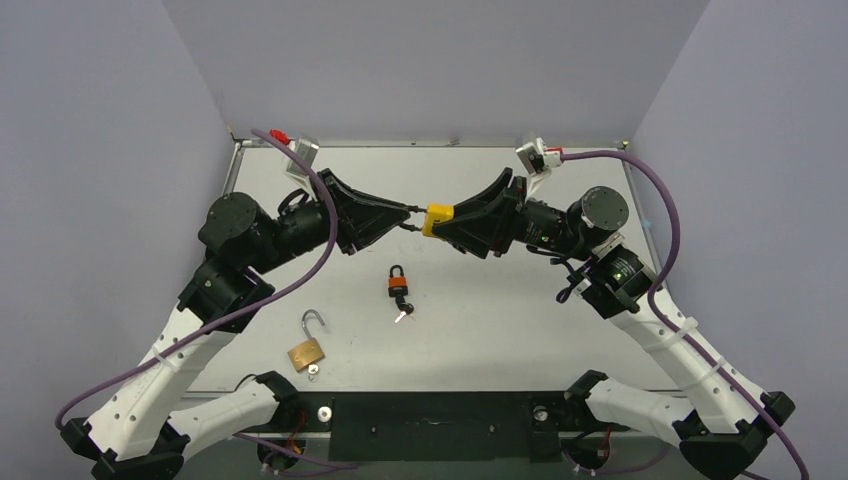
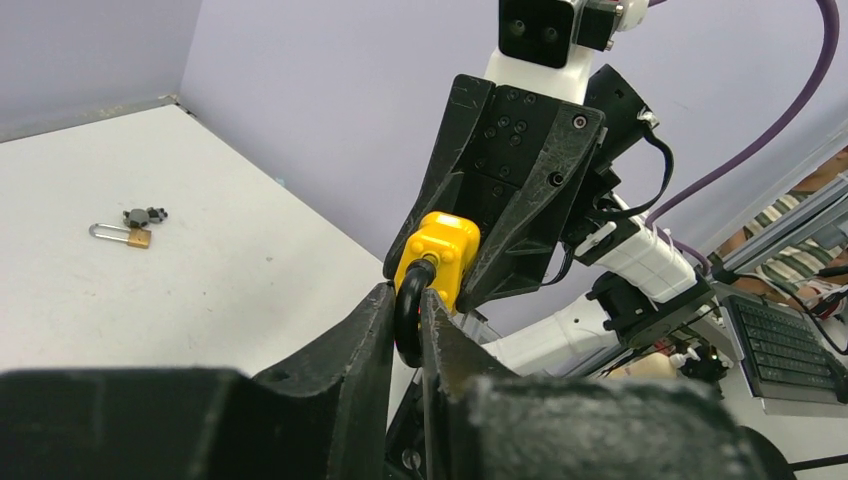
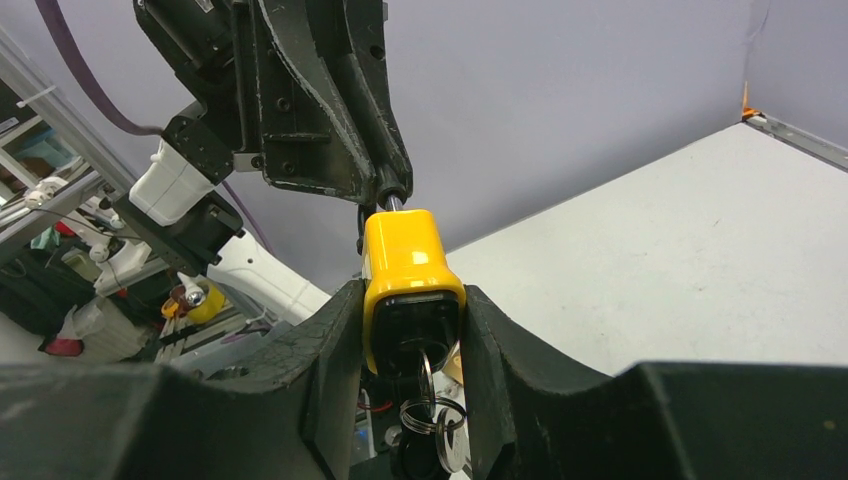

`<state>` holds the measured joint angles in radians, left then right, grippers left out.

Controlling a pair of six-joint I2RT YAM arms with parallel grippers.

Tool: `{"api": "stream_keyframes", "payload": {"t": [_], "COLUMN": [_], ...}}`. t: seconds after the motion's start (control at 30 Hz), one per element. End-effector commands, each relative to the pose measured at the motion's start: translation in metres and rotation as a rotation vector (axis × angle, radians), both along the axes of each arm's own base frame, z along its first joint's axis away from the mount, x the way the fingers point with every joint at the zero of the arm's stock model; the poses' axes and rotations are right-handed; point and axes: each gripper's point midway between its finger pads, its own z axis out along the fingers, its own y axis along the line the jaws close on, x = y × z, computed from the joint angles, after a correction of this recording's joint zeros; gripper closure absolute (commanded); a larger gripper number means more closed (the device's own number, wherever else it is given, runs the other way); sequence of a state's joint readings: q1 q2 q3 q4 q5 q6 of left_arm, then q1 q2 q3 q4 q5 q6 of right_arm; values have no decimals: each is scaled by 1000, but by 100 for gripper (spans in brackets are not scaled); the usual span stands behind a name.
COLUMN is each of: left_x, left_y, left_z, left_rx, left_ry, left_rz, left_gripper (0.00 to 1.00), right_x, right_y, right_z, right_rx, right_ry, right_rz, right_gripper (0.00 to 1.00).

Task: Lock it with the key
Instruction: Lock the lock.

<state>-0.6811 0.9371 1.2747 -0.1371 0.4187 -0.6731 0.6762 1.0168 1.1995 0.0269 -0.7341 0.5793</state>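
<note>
The yellow padlock (image 1: 437, 218) is held in the air over the middle of the worktop (image 1: 520, 330), nearer its far edge. Its long axis runs level from one arm to the other. The right fingers (image 3: 325, 365) clamp its body on both sides, with the keys (image 3: 432, 405) dangling at the keyway end. The shackle (image 2: 407, 318) points toward the left arm, whose left fingers (image 2: 350, 350) pinch it, nearly closed. Both arms reach inward and meet tip to tip.
</note>
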Motion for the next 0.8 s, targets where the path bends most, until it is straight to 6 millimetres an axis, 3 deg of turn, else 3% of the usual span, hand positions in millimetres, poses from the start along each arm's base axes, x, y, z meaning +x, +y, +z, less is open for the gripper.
{"api": "stream_keyframes", "payload": {"t": [0.0, 0.07, 0.43, 0.77], "left_x": [-5, -6, -7, -12], "left_y": [3, 2, -7, -18], "left_z": [20, 18, 0, -7], "left_rx": [-30, -23, 4, -25], "left_ry": [-56, -56, -77, -63], "left_rz": [-6, -13, -61, -110], "left_gripper": [94, 100, 100, 100], "right_x": [-11, -12, -24, -19], "right_y": [-8, -7, -1, 15], "right_z": [30, 31, 50, 49], "right_rx": [67, 73, 167, 154], "right_ry": [-104, -102, -67, -48], "right_rz": [-3, 3, 99, 110], "right_gripper": [100, 100, 100, 100]}}
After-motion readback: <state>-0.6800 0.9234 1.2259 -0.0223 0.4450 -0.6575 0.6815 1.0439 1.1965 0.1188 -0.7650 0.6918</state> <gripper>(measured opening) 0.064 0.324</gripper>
